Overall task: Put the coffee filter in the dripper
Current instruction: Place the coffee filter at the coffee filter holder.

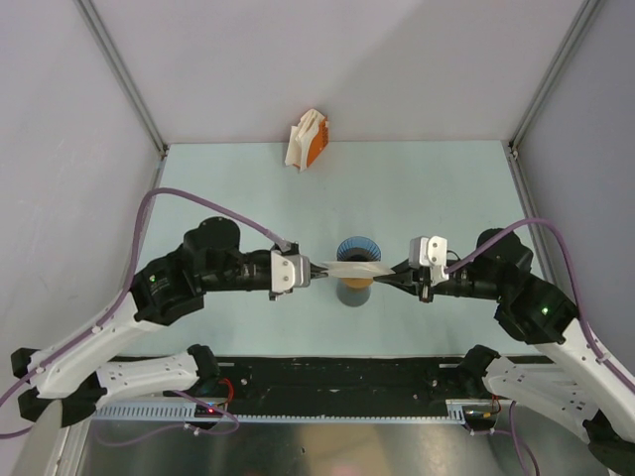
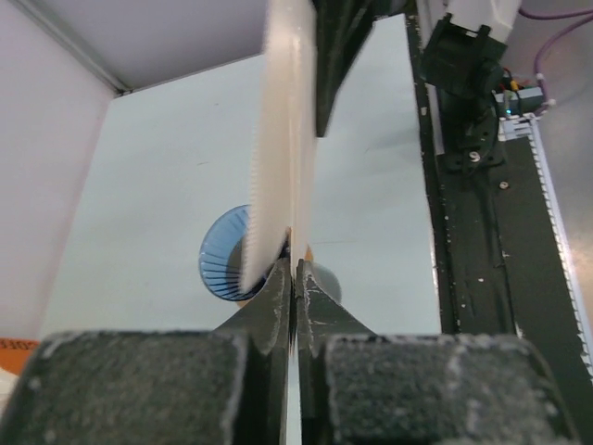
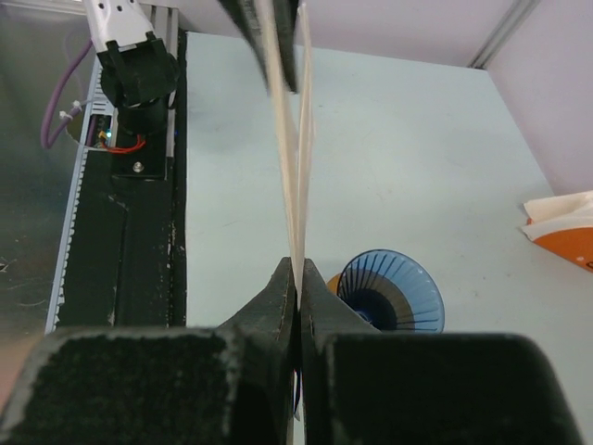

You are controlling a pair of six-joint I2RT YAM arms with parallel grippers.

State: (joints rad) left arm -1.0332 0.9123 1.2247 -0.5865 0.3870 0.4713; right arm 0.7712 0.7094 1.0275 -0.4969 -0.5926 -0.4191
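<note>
Left gripper [image 1: 316, 275]: pinched tight on the left end of the coffee filter [image 1: 355, 269].
Coffee filter: held up between both grippers.
Dripper [image 1: 357, 245]: in the middle, right under the filter.
Right gripper [image 1: 389, 275]: pinched tight on the filter's right end.

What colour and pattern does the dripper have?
The dripper is see-through blue with fine ribs fanning out from its centre; the right wrist view shows it best.

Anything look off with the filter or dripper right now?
Nothing is spilled or damaged. One oddity: the coffee filter is pinched flat between the left gripper and the right gripper above the dripper, not opened into a cone. The orange-and-white pack sits askew by the back wall.
</note>
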